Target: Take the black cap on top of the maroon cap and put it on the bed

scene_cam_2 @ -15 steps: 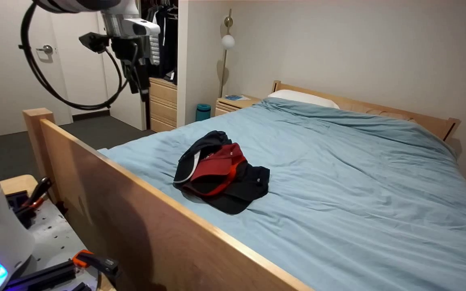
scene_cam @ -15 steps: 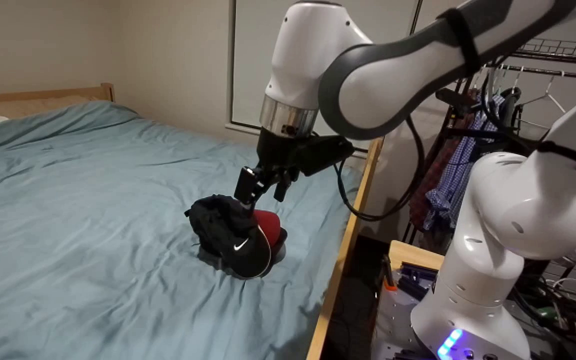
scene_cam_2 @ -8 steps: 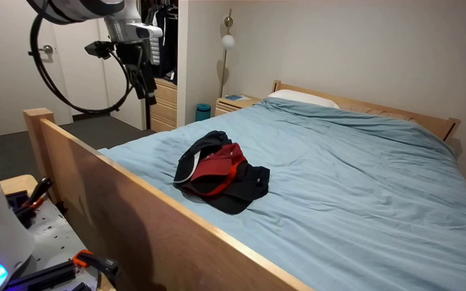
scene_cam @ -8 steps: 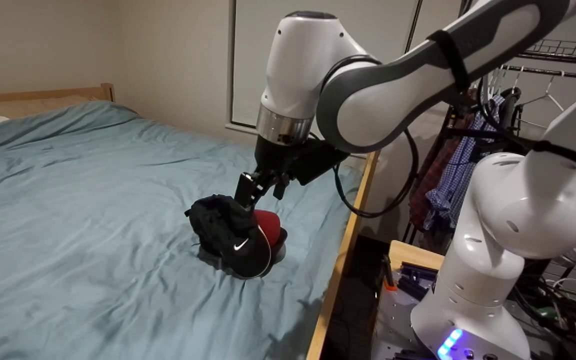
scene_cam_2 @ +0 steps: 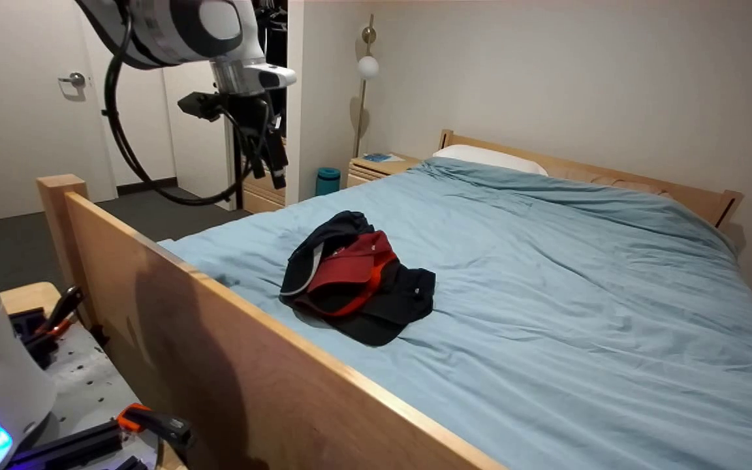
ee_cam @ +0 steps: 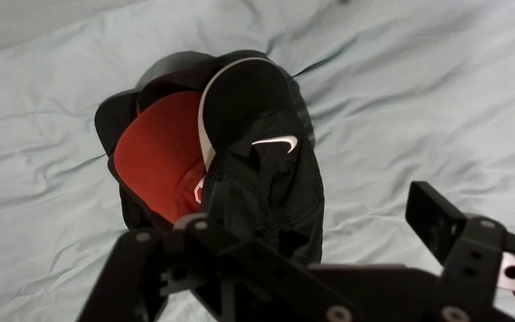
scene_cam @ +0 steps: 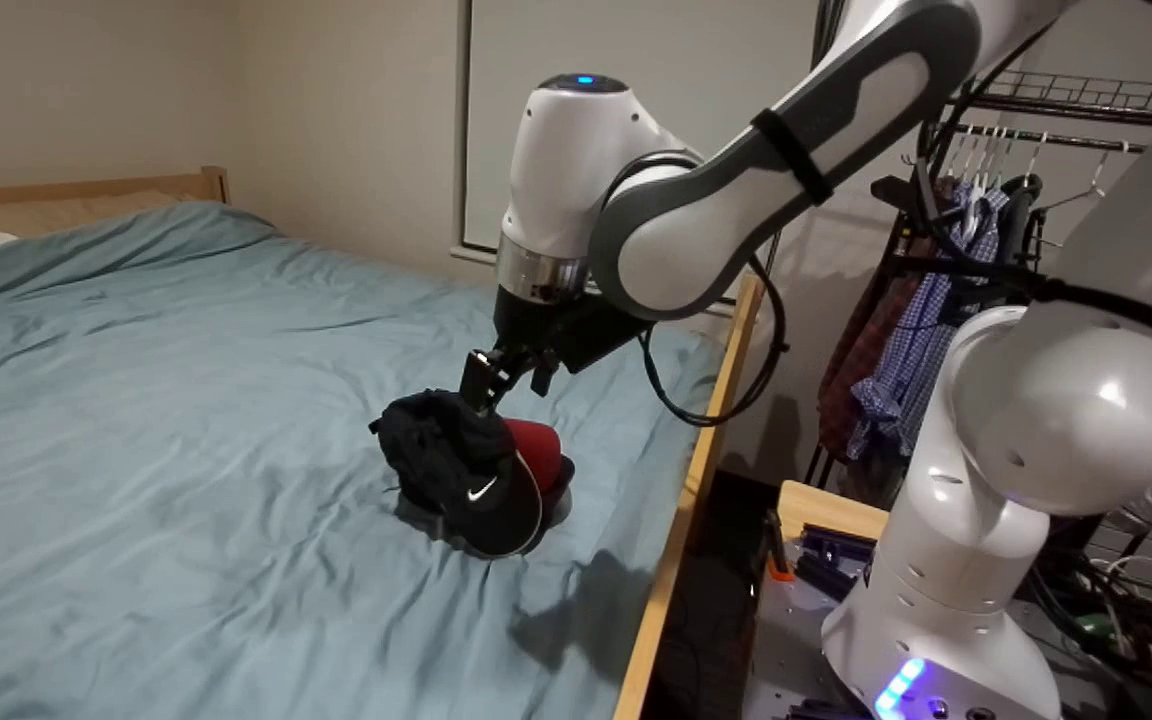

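Since the earlier frame the arm [scene_cam: 681,245] has carried the end effector [ee_cam: 320,206] further over the bed [scene_cam_2: 578,313], toward the pile of caps [scene_cam_2: 350,267]; no displacement of the pile is noted. The fingers [ee_cam: 436,219] stand wide apart with nothing gripped, and in an exterior view the end effector [scene_cam_2: 269,179] is higher than the pile and not touching it. The black Nike baseball cap [ee_cam: 264,174] lies uppermost on the bed, its crown lapping the side of the maroon baseball cap [ee_cam: 159,143]; another dark cap [scene_cam_2: 412,290] sits lower in the pile.

Hazards, as judged:

1. Mixed grasp. In the wrist view one finger overlies the line where the black and maroon crowns meet. Closing there could take both caps.
2. Fold caught. The other finger is over bedding [ee_cam: 418,134] beside the crown; too low a descent could pinch some of it.
3. Slippage. The crown looks soft and creased. A shallow pinch would probably let the fabric slide out; pressing down could flatten it.
4. Fouling. The cable [scene_cam_2: 187,200] hangs in a loop on the side toward the wooden footboard [scene_cam_2: 284,391]; lowering the arm could catch it there.
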Robot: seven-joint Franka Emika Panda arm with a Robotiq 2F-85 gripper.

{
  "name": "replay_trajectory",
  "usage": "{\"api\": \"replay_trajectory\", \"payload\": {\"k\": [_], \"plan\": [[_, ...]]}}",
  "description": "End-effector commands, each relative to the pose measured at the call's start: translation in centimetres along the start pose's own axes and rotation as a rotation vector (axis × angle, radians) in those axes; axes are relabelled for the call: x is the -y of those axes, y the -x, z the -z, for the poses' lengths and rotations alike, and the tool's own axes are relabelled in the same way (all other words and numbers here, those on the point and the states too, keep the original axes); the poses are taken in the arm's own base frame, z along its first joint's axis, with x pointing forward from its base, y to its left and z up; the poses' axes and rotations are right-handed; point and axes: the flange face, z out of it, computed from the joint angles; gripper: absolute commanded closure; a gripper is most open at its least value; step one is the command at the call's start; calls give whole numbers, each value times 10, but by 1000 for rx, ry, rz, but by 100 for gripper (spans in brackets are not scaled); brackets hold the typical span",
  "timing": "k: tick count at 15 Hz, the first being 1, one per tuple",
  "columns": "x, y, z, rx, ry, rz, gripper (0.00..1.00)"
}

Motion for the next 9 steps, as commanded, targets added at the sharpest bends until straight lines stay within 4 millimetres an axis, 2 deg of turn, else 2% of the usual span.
{"api": "replay_trajectory", "payload": {"k": [1,2,3,7,9], "plan": [[1,-28,-21,-12,82,86,0],[3,-32,-22,-15,88,103,0],[-1,-19,-15,-11,61,82,0],[3,-30,-23,-7,69,104,0],[-3,-41,-39,9,81,89,0]]}}
